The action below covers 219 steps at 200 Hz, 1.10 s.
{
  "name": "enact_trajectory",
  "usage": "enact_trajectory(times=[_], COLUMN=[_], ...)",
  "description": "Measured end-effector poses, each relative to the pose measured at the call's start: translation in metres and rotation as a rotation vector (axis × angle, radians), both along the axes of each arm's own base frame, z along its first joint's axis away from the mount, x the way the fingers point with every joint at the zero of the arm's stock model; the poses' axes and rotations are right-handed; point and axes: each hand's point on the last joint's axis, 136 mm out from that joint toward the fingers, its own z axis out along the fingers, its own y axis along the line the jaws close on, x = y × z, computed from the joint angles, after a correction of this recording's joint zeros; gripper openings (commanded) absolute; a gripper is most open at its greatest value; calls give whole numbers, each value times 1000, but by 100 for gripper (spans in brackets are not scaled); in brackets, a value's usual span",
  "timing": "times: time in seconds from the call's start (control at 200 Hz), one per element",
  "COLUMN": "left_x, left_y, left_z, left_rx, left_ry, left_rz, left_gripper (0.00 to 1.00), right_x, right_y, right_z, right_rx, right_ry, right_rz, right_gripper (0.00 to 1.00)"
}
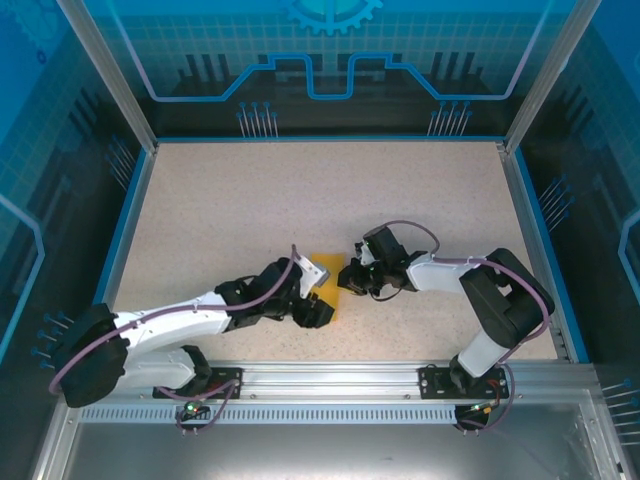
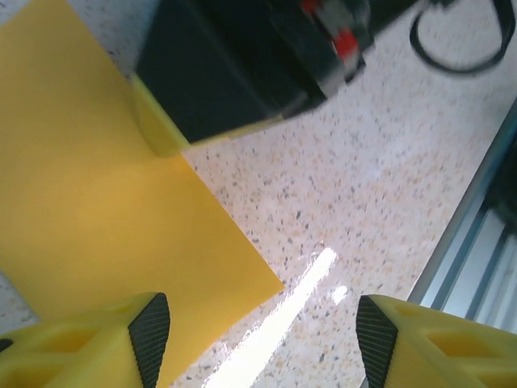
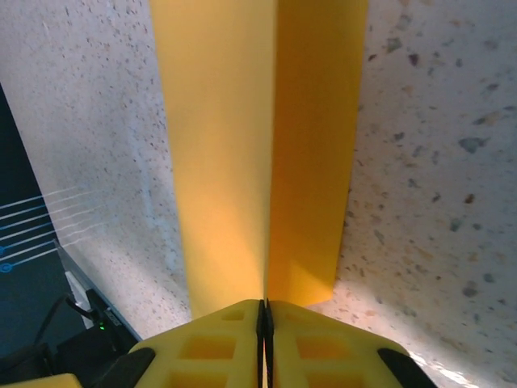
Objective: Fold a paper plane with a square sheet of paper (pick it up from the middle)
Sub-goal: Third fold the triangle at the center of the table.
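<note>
Two fingers of the right gripper [image 3: 263,311] pinched one end of the square sheet of paper [image 3: 242,145], probably on its crease; its long axis ran straight away from them, the left gripper [image 2: 262,339] spread just beside it

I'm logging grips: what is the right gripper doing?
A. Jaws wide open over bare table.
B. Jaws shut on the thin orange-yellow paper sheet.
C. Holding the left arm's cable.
B: the right gripper has its jaws pressed together on the thin orange-yellow paper sheet, at its crease.
</note>
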Motion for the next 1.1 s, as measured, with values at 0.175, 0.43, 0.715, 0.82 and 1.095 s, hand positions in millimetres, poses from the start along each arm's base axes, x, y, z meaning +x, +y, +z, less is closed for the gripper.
enact_trajectory(times=[0.175, 0.43, 0.715, 0.82, 1.095], left_x=[-12, -13, -1, 6, 11], left_y=[4, -3, -12, -5, 0], left_z=[-32, -51, -46, -47, -28], left_rx=[172, 280, 352, 390, 351], left_ry=[-31, -65, -171, -200, -258], left_rz=[-35, -56, -31, 1, 41], left_gripper=[69, 70, 70, 63, 34], right_x=[2, 4, 3, 2, 2], right_y=[2, 3, 5, 4, 4], right_z=[3, 4, 7, 6, 6], right_rx=[11, 12, 18, 14, 6], right_ry=[15, 22, 27, 34, 41], right_rz=[-19, -26, -19, -19, -17], right_gripper=[13, 15, 15, 16, 16])
